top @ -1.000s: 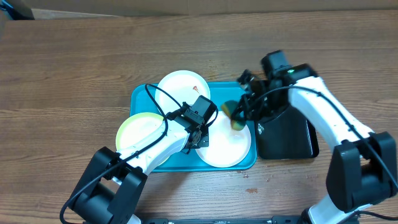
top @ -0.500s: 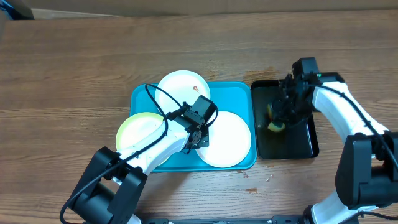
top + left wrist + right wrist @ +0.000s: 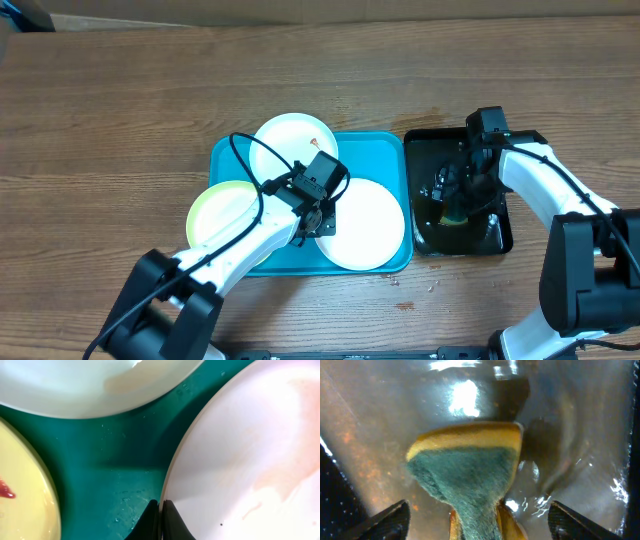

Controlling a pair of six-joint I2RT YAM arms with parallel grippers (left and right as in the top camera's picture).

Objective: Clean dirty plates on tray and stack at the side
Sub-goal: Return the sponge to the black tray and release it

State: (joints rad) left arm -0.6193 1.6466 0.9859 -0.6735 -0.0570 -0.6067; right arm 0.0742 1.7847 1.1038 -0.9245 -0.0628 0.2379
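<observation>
While right fingers release sponge in wet black tray, left fingers closed at white plate rim.

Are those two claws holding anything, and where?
The right gripper is letting go of a sponge in the black tray. The left gripper pinches the white plate at its rim.

Glossy plastic tray, wood-grain table
</observation>
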